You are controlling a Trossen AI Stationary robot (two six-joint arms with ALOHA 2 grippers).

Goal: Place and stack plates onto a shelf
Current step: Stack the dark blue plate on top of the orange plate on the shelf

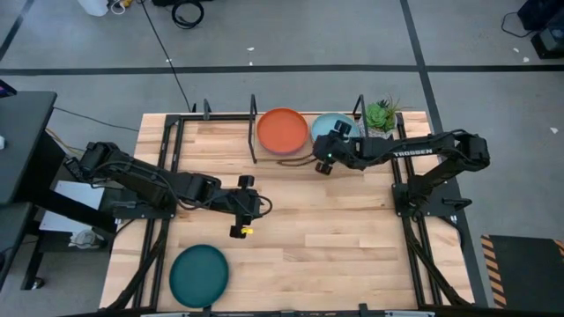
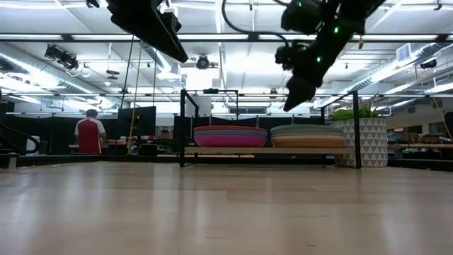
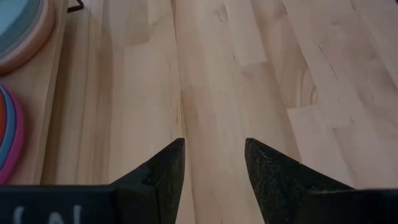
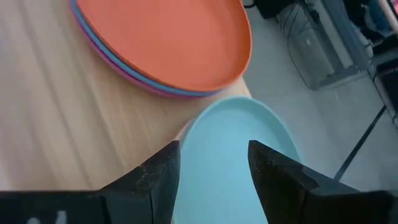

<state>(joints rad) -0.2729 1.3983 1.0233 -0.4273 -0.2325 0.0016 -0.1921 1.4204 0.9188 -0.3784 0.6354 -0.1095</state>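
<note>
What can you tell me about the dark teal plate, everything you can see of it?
The dark teal plate is round, shallow and matte, with a slightly raised rim. It lies flat and alone on the wooden tabletop, near the front edge on the left arm's side, far from the shelf. Nothing touches it except the table, and neither gripper is near it.

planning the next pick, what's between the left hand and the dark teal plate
Only bare tabletop, seen in the high view: the left hand hangs mid-table, the dark teal plate at the near edge.

Grey floor (image 1: 352, 35), ceiling striplights (image 2: 233, 67), person (image 2: 90, 133) behind.
</note>
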